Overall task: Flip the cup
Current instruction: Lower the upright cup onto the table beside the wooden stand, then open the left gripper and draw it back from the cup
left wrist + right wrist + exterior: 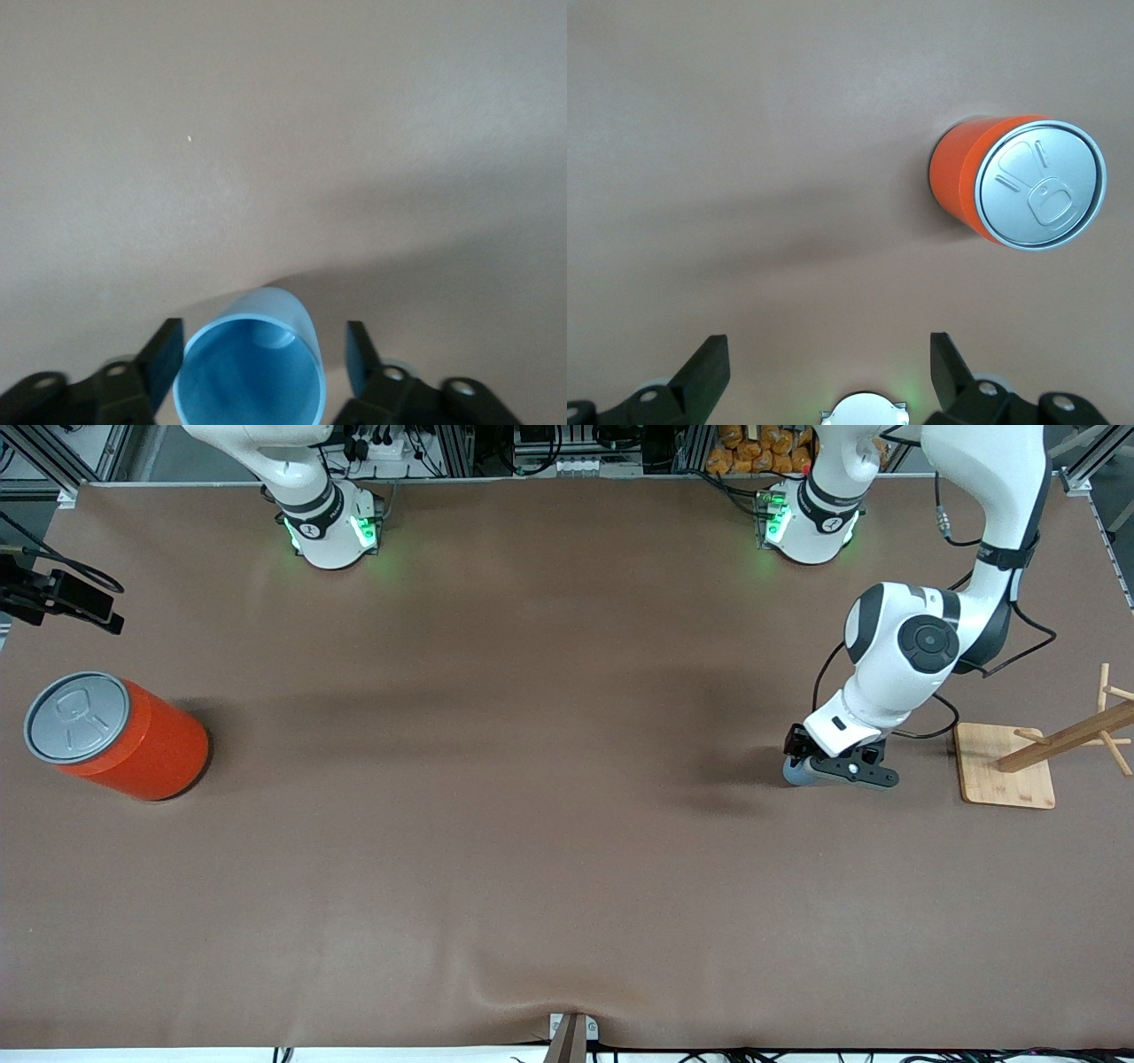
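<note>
The flip looks done. At the right arm's end of the table stands the big orange cylindrical can with a grey lid (115, 737); the waiting right gripper (824, 372), fingers spread and empty, hangs above the table near it. Toward the left arm's end, the small light-blue tapered plastic cup (250, 372) sits between the left gripper (264, 359)'s spread fingers, already released, close beside the wooden peg stand (1045, 757). Gripping, turning and setting down are done.

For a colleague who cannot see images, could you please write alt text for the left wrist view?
A light-blue cup, its darker blue inside facing the camera, sits between the two black fingers of the left tool, which are spread to either side of it with a gap showing on one side. Around it is only the plain brown table.
</note>
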`<state>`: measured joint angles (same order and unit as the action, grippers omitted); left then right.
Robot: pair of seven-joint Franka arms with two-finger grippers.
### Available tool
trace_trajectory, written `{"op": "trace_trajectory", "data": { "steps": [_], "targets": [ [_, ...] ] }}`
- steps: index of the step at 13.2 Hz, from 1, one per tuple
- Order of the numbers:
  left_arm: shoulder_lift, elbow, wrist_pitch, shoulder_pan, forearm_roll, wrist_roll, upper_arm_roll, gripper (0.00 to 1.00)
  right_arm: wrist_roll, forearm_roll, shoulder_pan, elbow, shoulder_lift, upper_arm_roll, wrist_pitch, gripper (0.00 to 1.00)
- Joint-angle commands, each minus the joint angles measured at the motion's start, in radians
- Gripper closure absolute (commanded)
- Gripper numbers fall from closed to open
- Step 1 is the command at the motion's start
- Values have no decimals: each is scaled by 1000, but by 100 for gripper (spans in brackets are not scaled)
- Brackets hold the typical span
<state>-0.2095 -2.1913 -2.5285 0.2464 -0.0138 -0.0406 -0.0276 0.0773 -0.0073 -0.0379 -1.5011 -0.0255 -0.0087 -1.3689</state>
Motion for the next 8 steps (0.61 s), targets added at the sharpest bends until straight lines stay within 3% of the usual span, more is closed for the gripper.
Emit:
{"op": "trace_trajectory", "data": {
  "steps": [1,5,8],
  "targets": [
    [41,132,185,-1,-8,28,28,0,15,-13,-8,12,-4,7,5,0],
    [18,390,469,-10,-8,30,26,0,15,-11,-4,10,-4,7,7,0],
    [21,459,548,-12,-6,31,20,0,13,-11,-7,10,-4,7,8,0]
  ]
}}
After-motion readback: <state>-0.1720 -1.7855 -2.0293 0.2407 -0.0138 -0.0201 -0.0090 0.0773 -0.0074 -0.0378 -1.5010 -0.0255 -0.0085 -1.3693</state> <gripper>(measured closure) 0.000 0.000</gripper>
